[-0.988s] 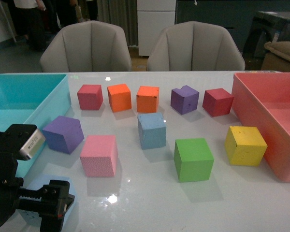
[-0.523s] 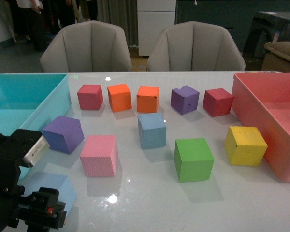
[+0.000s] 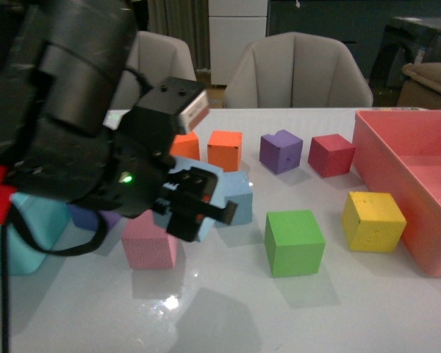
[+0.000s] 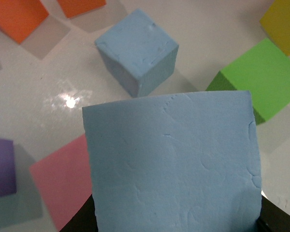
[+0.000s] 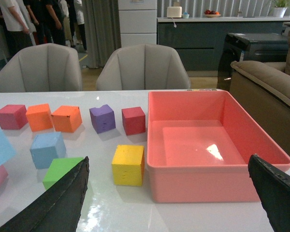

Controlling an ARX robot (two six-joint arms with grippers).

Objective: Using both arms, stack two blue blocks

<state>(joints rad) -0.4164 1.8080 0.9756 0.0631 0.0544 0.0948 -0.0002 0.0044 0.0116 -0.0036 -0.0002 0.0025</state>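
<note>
Left pincer (image 3: 204, 204), lifted above the tabletop (image 3: 338, 294), clamped on the held blue block (image 4: 174, 164); second blue block (image 4: 137, 50) rests just beyond its tips

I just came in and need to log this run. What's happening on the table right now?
The left gripper holds one blue block raised off the table, close to the second blue block, which sits on the white table among other coloured cubes. The held block is not yet set on it. The right gripper is open and empty, facing the pink bin, not touching either block.
</note>
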